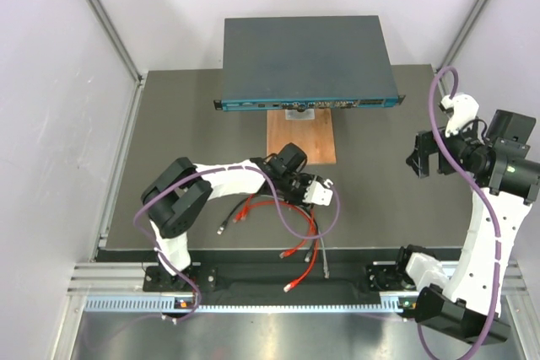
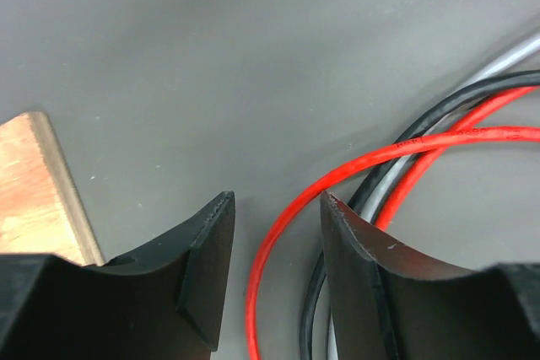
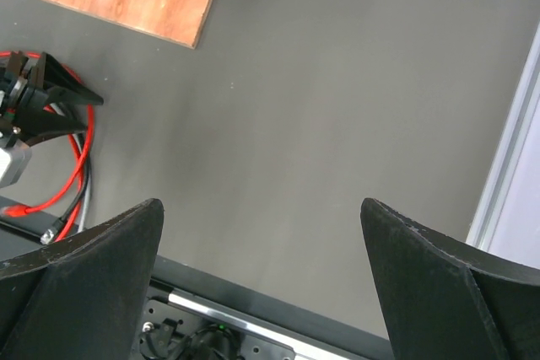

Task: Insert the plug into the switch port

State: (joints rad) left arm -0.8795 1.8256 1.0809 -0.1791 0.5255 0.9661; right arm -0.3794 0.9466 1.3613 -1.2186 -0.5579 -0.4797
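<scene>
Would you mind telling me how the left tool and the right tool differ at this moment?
The left tool is partly open; the right tool gapes wide. A red cable runs between the left tool's jaws; bare mat and the table's front edge show between the right tool's. Both have black jaws, and neither grips anything.

The left arm (image 1: pixel 219 176) is bending low and forward over the table, its left gripper (image 2: pixel 274 200) pointing down with jaws partly apart. The right arm (image 1: pixel 483 217) is standing tall, its right gripper (image 3: pixel 261 204) hovering with jaws spread wide.
</scene>
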